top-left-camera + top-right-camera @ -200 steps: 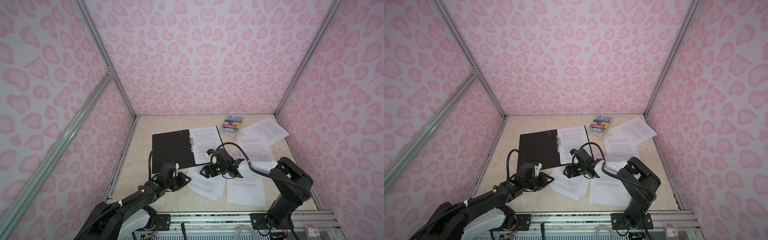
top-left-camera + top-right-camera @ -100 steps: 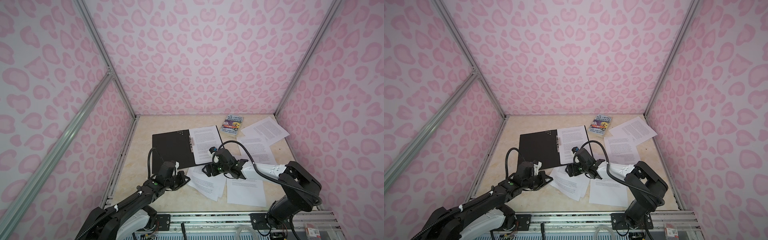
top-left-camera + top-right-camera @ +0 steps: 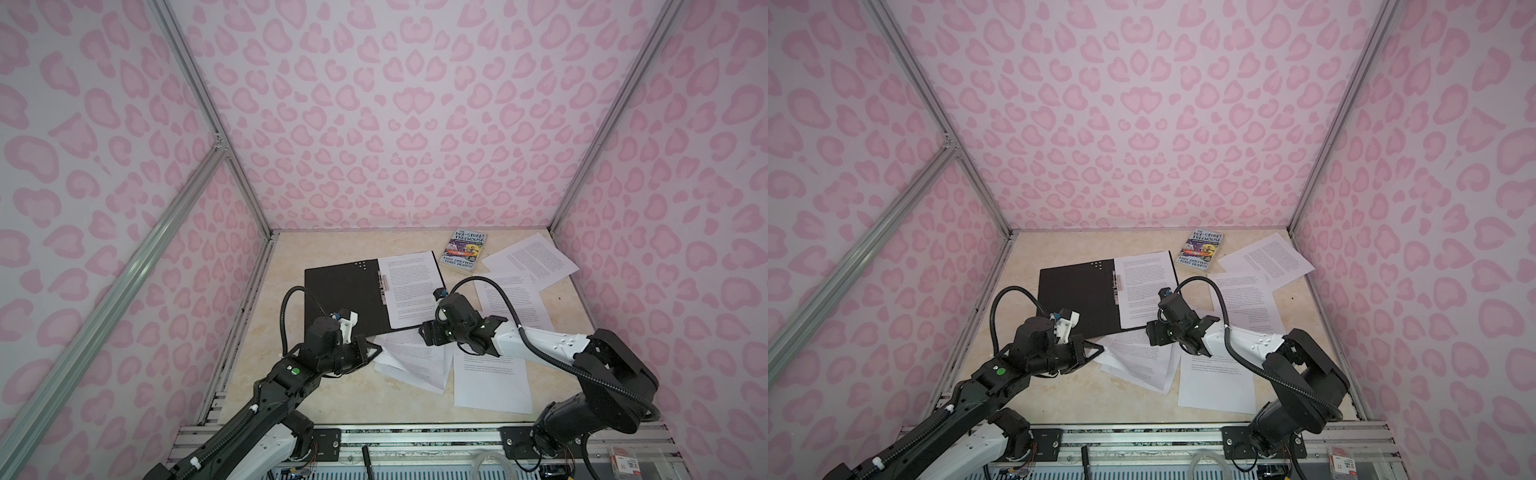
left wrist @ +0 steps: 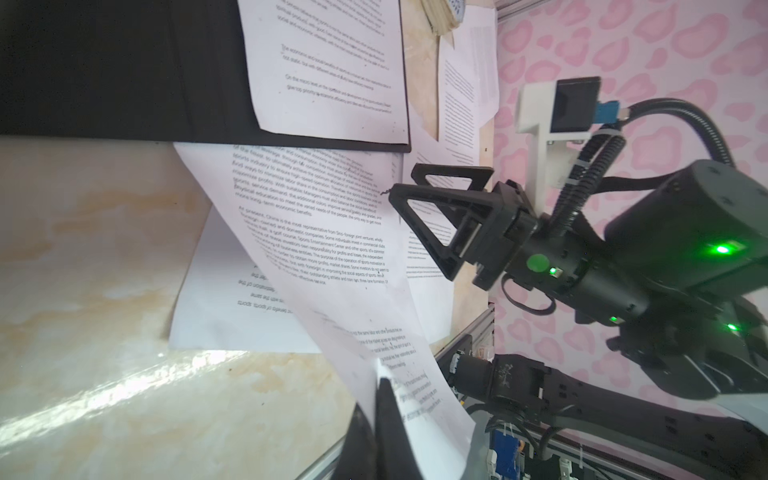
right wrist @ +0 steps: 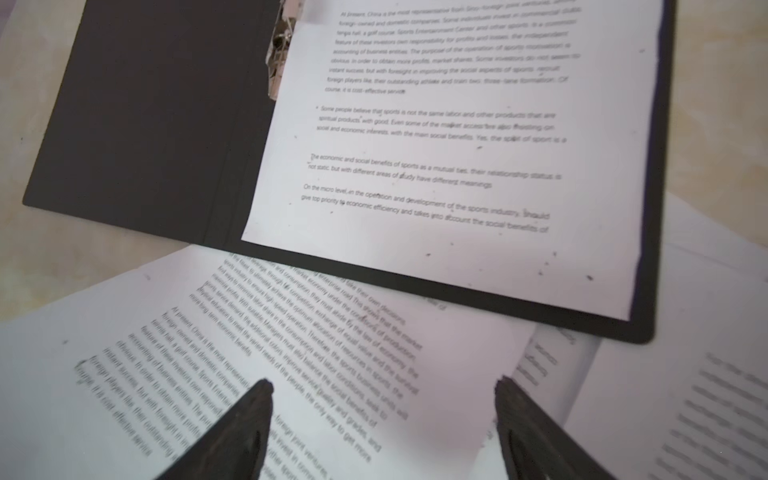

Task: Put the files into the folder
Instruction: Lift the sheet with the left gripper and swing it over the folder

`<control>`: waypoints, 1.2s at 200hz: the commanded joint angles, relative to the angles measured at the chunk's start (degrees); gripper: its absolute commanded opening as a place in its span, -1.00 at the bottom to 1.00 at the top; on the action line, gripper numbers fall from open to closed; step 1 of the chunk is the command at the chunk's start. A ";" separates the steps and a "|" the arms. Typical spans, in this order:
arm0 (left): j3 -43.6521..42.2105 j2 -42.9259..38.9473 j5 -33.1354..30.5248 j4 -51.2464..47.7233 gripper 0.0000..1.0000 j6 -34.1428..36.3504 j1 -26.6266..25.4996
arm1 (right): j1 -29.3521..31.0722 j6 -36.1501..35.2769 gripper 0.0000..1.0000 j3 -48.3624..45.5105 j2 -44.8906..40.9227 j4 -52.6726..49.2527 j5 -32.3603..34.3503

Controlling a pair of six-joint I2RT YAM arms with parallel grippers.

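left tool point(image 4: 381, 376): clamped tight on your sheet point(image 4: 316, 232), corner raised for carrying.
right tool point(image 5: 382, 388): spread wide, empty, over that sheet.
folder point(image 3: 338, 291): lies open to receive it.

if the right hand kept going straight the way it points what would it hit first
Probably the loose sheet just ahead of the right hand, the one the left hand pinches; the edge of the open folder lies beyond it.

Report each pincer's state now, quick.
Left pincer: closed, pinching the edge of a white printed paper sheet.
Right pincer: open, holding nothing.
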 commanded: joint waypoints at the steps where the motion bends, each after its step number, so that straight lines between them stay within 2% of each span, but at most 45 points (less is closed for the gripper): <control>1: 4.26 -2.11 0.21 -8.36 -0.93 1.29 -0.04 | -2.02 1.15 0.68 -1.49 -1.59 -0.94 1.96; 50: 13.72 -4.61 1.50 -14.07 -0.93 -0.75 -0.04 | -5.36 1.97 0.68 -4.01 -5.62 -0.44 2.85; 83: 20.08 -4.79 1.52 -14.45 -0.93 -2.70 -0.04 | -6.93 2.43 0.68 -5.26 -7.98 -0.34 3.26; 119: 28.24 -2.16 0.89 -13.94 -0.93 -3.46 -0.05 | -7.83 2.83 0.68 -5.97 -9.17 -0.26 3.46; 140: 33.39 0.23 -2.28 -13.74 -0.94 -2.44 -0.04 | -8.37 2.79 0.69 -6.23 -9.20 -0.01 3.28; 158: 36.95 3.82 -4.95 -13.08 -0.93 -1.15 -0.04 | -8.56 2.52 0.72 -6.36 -8.97 0.73 1.76; 178: 40.31 9.59 -4.79 -10.50 -0.93 -0.66 -0.04 | -8.59 1.92 0.77 -7.02 -9.11 2.86 -0.48; 220: 46.91 24.51 2.31 -2.15 -0.94 -2.28 -0.25 | -9.29 0.32 0.88 -7.85 -10.31 3.67 0.43; 227: 48.24 26.50 3.42 -1.05 -0.93 -2.32 -0.53 | -9.55 0.20 0.90 -8.05 -10.50 3.93 0.36; 230: 48.78 27.15 3.67 -0.62 -0.93 -2.34 -0.68 | -9.74 0.10 0.98 -8.30 -10.47 4.18 0.29; 240: 49.48 29.05 4.31 0.77 -0.93 -2.35 -1.20 | -10.03 -0.01 0.99 -8.51 -10.50 4.53 0.02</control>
